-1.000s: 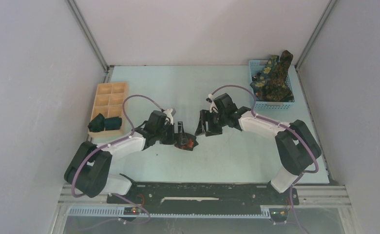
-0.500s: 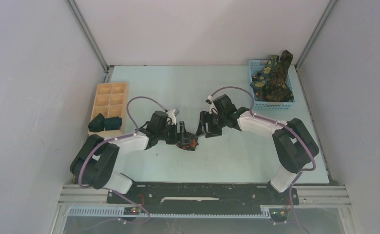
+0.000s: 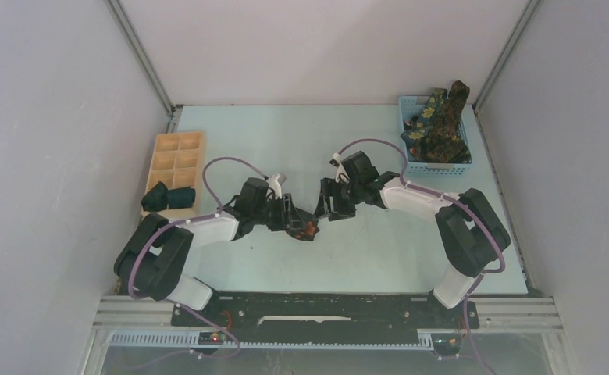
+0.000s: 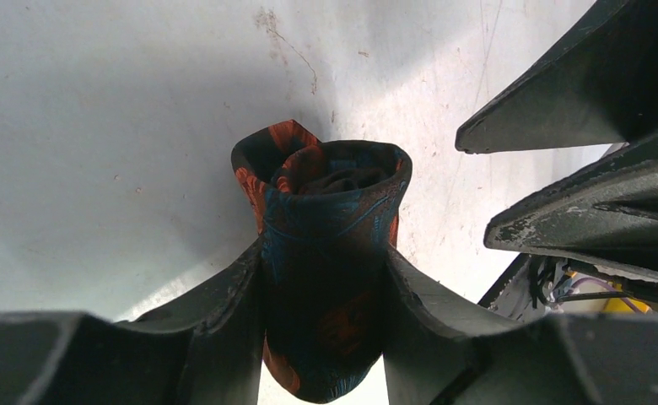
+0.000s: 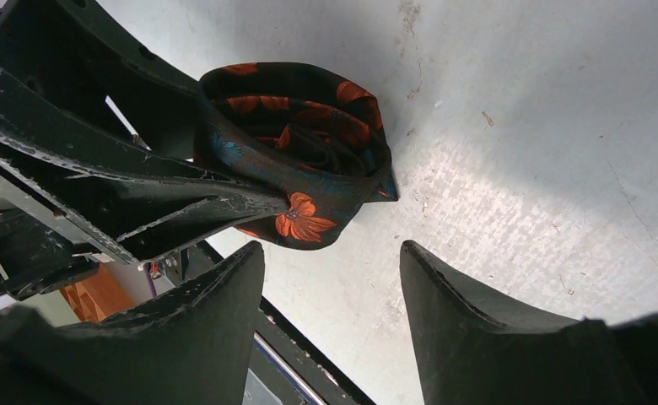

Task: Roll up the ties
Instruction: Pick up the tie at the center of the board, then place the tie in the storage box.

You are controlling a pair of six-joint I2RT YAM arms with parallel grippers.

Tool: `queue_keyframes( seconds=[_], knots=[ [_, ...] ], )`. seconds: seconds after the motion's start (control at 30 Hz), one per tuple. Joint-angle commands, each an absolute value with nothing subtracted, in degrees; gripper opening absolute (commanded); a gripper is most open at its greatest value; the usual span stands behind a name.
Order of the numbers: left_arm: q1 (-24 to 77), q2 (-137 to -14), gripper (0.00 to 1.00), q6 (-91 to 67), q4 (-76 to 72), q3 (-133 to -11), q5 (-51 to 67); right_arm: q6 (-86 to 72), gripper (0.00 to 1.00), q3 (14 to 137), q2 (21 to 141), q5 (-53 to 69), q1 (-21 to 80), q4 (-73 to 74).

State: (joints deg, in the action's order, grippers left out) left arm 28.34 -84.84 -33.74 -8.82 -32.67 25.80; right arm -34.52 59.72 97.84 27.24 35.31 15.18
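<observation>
On the bench [image 3: 325,133], a basket [image 3: 442,168] holds loose ties [image 3: 440,129], a tray [image 3: 178,152] two rolls [image 3: 167,197]; left end effector [image 4: 321,278] grips a rolled tie [image 4: 326,236], right end effector [image 5: 330,253] spread wide

Right hand [image 3: 322,209] close beside left hand [image 3: 299,224]

Tray [image 3: 178,152] left, perhaps holding rolls [image 3: 169,196]; basket [image 3: 407,105] back-right; tie [image 3: 304,229] between.

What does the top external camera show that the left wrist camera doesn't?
Only top external: the pale wooden compartment tray holding two dark green rolled ties, and the blue plastic mesh basket of unrolled ties. Only left wrist: the coiled layers at the roll's open end. Both: the rolled black tie with red-orange flowers clamped in the left gripper, beside the open right gripper.
</observation>
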Motion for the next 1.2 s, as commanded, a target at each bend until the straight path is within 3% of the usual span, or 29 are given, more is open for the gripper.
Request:
queue_keyframes(
  seconds=[0.0,0.4,0.73,1.17],
  knots=[
    [28.2,-81.7,0.47,-35.1,-8.7,-33.3,25.5,-34.4,0.63,59.8,98.0,27.9,34.8,13.7],
    [23.0,-73.8,0.41,-37.9,-5.1,-34.6,25.8,-34.4,0.62,59.9,97.4,27.8,34.7,13.8],
    [7.2,-67.3,0.41,-36.9,7.8,-41.5,25.3,-34.8,0.62,59.9,97.7,28.2,34.5,12.9],
    [-12.0,-76.1,0.41,-31.5,21.9,-60.5,24.1,-35.4,0.62,59.9,98.6,29.6,34.5,11.4]
  ],
)
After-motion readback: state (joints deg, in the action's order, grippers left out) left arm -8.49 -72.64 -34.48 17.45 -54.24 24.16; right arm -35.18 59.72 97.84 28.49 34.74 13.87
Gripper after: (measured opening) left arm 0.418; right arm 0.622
